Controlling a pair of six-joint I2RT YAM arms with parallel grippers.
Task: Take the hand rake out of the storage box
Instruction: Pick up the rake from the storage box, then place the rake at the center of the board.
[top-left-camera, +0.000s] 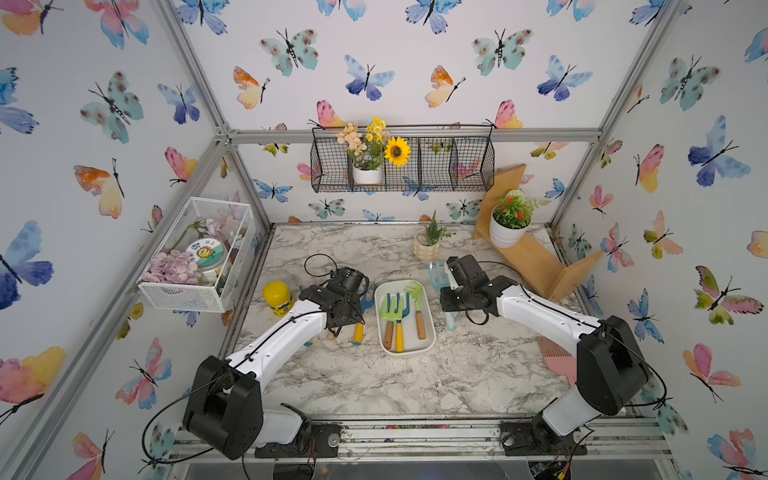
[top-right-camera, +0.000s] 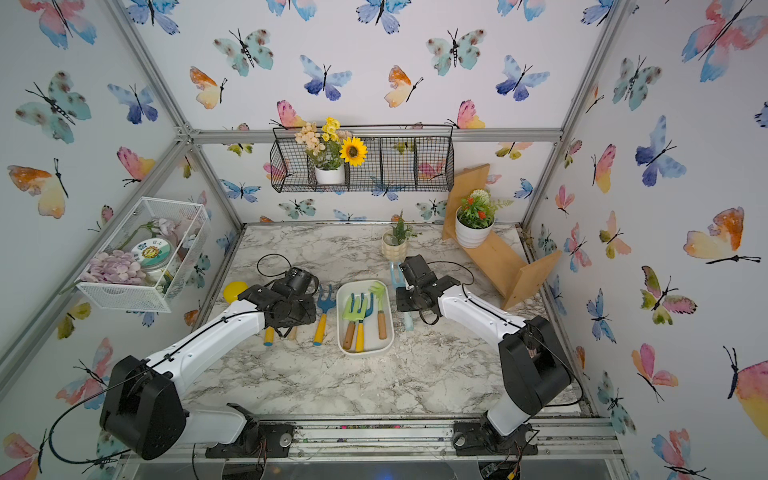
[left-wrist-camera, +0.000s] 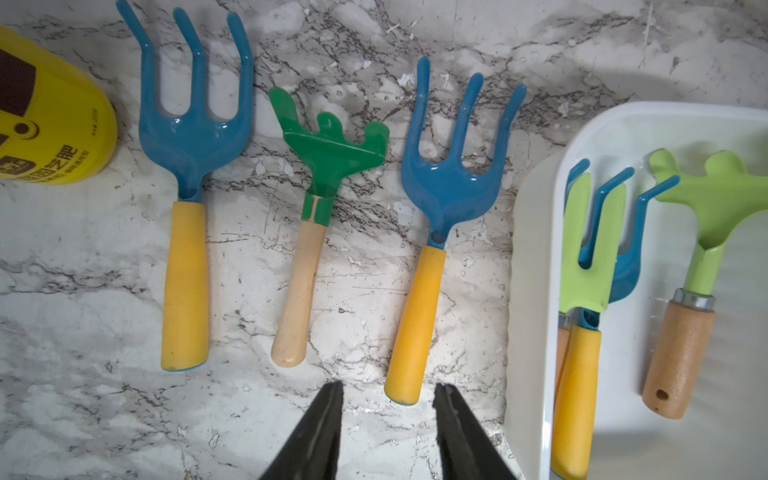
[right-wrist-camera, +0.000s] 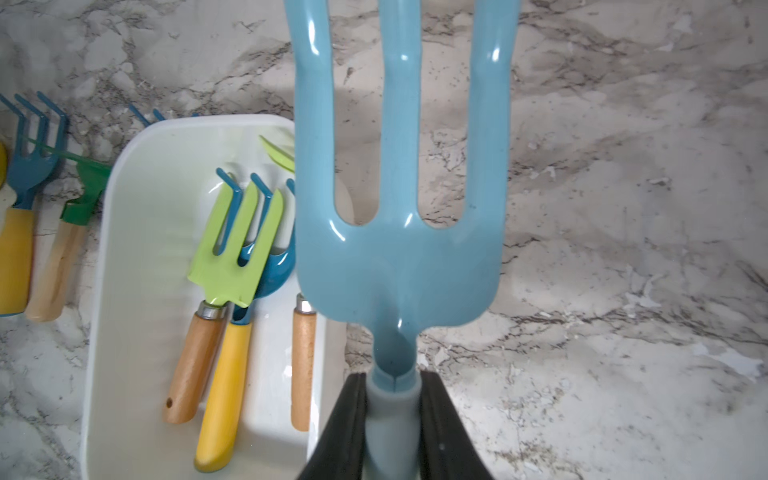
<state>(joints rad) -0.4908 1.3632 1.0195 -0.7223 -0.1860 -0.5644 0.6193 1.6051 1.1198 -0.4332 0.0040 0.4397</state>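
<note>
The white storage box (top-left-camera: 409, 348) (left-wrist-camera: 532, 291) (right-wrist-camera: 137, 249) lies mid-table. In it lie a light-green fork (right-wrist-camera: 237, 245), a blue fork with a yellow handle (right-wrist-camera: 226, 395) and a light-green wooden-handled rake (top-left-camera: 415, 293). My right gripper (right-wrist-camera: 392, 382) (top-left-camera: 449, 297) is shut on the handle of a light-blue hand rake (right-wrist-camera: 399, 266) (top-left-camera: 436, 276), which is outside the box, just off its right side. My left gripper (left-wrist-camera: 388, 388) (top-left-camera: 341, 324) stands open left of the box, above the butt of a yellow-handled blue fork (left-wrist-camera: 440, 216) and holding nothing.
Left of the box a second blue fork (left-wrist-camera: 187, 166) and a dark-green rake (left-wrist-camera: 320, 166) lie beside a yellow bottle (top-left-camera: 277, 297). A small plant pot (top-left-camera: 427, 245) and a wooden shelf (top-left-camera: 536, 262) stand behind. A pink comb (top-left-camera: 557, 357) lies right.
</note>
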